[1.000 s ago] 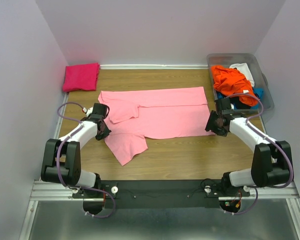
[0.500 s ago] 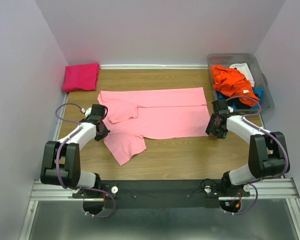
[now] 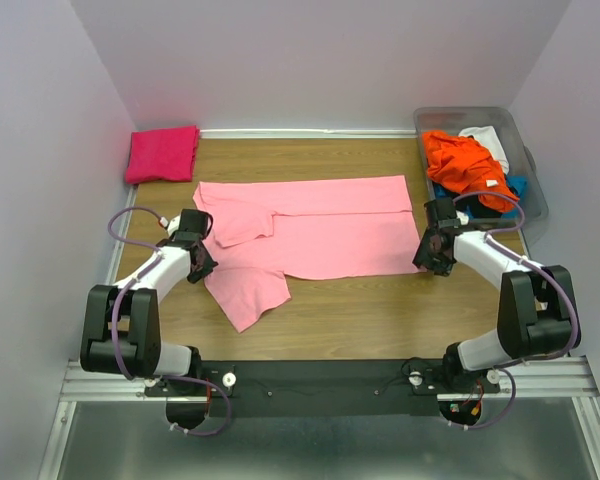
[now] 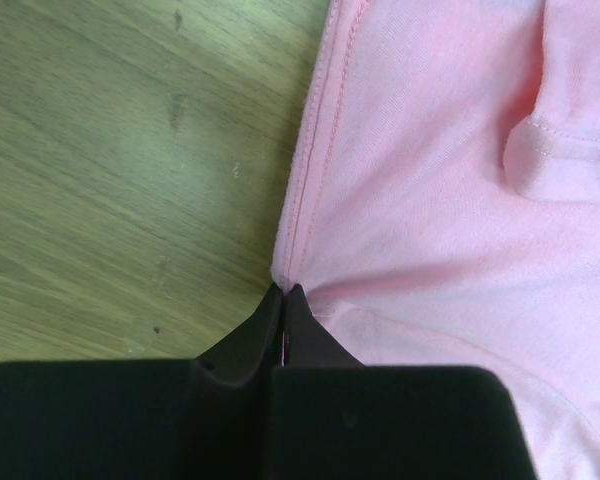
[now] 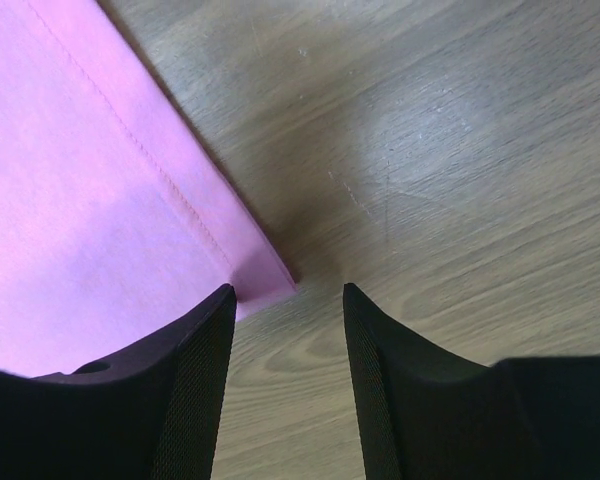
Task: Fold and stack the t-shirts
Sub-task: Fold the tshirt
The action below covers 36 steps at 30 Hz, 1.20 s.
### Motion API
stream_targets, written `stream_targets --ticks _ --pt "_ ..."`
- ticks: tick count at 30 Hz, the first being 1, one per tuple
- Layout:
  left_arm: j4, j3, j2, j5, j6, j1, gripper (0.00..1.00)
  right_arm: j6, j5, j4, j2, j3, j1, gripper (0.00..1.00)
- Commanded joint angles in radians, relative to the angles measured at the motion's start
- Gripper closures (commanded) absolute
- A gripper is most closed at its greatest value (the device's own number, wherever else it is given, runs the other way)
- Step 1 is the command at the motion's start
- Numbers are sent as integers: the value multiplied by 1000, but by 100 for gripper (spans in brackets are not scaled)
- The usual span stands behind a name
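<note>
Pinching the light pink t-shirt (image 4: pixel 430 200), left pincer (image 4: pixel 283 298) sits closed

Bright, even light; sharp frames, soft shadows.

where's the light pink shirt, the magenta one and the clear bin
light pink t-shirt (image 3: pixel 340 228): top external view, middle of its spread body
magenta t-shirt (image 3: pixel 162 154): top external view, centre of the folded bundle
clear bin (image 3: pixel 533 178): top external view, its right wall

Bare table (image 3: pixel 380 310) in front of the pink shirt (image 3: pixel 330 225) leaves passing room; the plastic bin (image 3: pixel 536 188) blocks the far right.
</note>
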Motion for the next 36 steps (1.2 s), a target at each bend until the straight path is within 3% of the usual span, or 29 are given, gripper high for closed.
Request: stream_targets --ticks 1,19,29,33,36 --pt "-39 -17 -23 -47 13 14 100 27 49 1 -20 22 1 46" --pt "-39 -17 -21 -44 15 19 100 46 -39 58 62 -63 2 47" --pt "-66 -9 -102 -67 -16 51 100 38 -37 43 40 -49 1 92" --pt "-98 5 -122 -52 -17 62 100 32 -30 1 10 -32 2 99" --pt "-141 22 -142 -32 -14 65 100 26 -46 -52 -7 -3 1 99"
